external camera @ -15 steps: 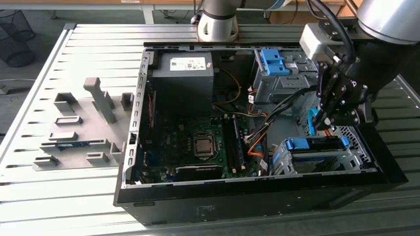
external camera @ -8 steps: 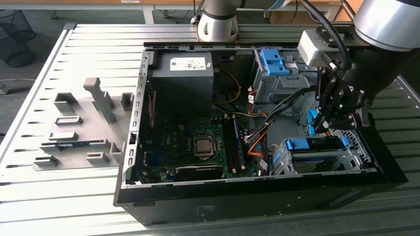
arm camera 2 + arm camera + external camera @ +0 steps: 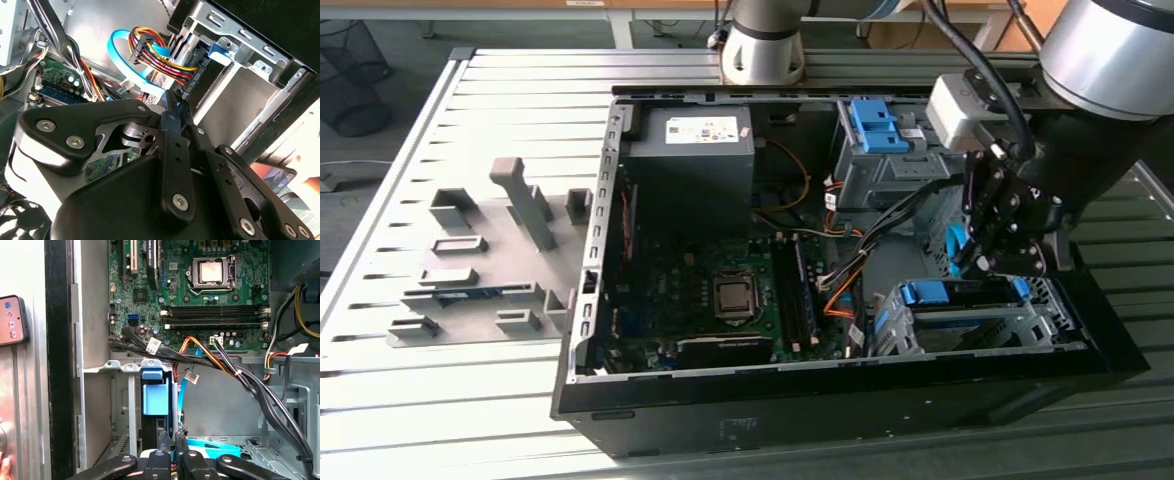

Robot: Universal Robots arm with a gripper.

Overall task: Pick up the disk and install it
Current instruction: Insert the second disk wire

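Gripper with fingers pressed together, apparently holding nothing, hovers just above the disk inside the computer case.

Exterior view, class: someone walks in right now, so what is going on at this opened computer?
A robot arm's gripper hangs inside the open computer case, low over the metal drive cage at the exterior view's right. The disk, in its blue caddy, sits in that cage just beneath the gripper. The gripper is not gripping it.
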